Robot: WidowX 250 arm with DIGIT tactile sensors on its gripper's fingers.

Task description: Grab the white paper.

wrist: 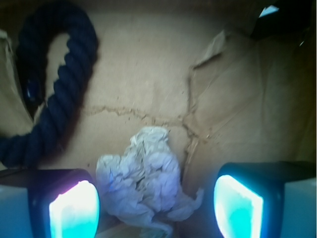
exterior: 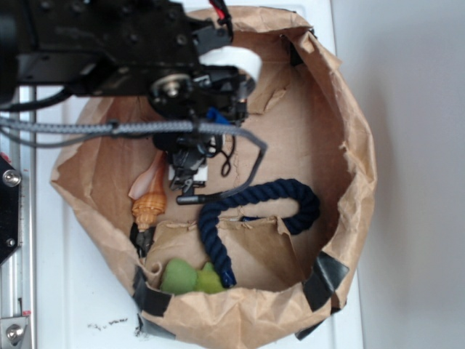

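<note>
The gripper (wrist: 156,203) is hanging wide open, holding nothing, straddling the crumpled white paper wad (wrist: 143,178) at lower centre; closing too high risks pinching only loose folds.

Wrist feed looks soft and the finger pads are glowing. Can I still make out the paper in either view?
Wrist view: soft overall, finger pads blown out cyan, yet the white paper shows its creases between the open jaws, and the navy rope is blurred. Exterior view: sharper and evenly lit, but the arm hides nearly all the paper; only a white sliver under the gripper.
</note>
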